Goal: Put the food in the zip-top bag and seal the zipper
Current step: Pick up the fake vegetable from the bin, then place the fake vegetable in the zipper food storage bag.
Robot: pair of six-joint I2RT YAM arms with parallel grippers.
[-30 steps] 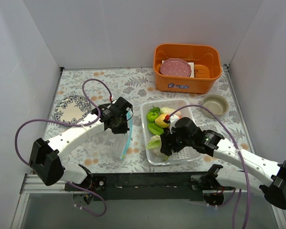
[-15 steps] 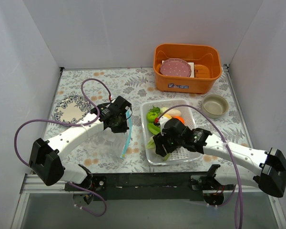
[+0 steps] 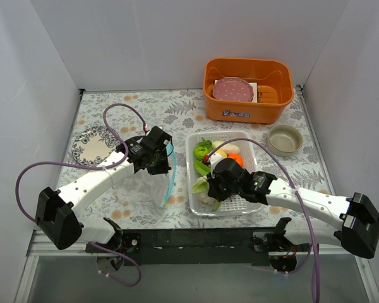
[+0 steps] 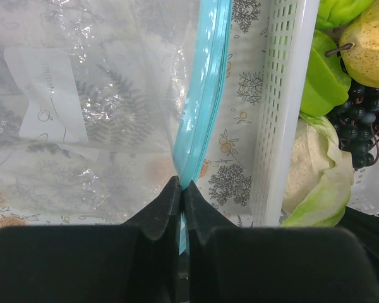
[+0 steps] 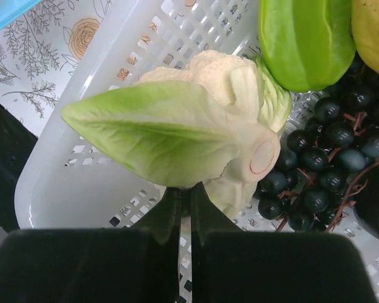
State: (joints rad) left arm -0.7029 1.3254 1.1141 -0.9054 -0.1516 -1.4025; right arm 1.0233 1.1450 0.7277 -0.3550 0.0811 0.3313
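Note:
The zip-top bag (image 3: 145,183) lies on the patterned cloth left of the tray, clear and crinkly (image 4: 82,95). Its light blue zipper (image 4: 205,95) runs away from my left gripper (image 4: 182,186), which is shut on the strip's near end (image 3: 169,180). My right gripper (image 5: 184,196) is inside the perforated tray (image 5: 69,183), shut on the lower edge of the white-green cauliflower (image 5: 177,126) leaf. Dark grapes (image 5: 328,170) and a green pepper (image 5: 303,38) lie just beyond it. From above, the cauliflower (image 3: 201,187) sits at the tray's near left, by the right gripper (image 3: 213,189).
An orange bin (image 3: 247,110) at the back holds a pink plate (image 3: 232,89). A beige bowl (image 3: 285,139) stands right of the tray (image 3: 240,208), and a patterned plate (image 3: 91,144) lies at the left. White walls enclose the table on three sides.
My right gripper moved left along the tray to the cauliflower and closed from wide open onto its leaf. The left gripper stayed shut on the zipper.

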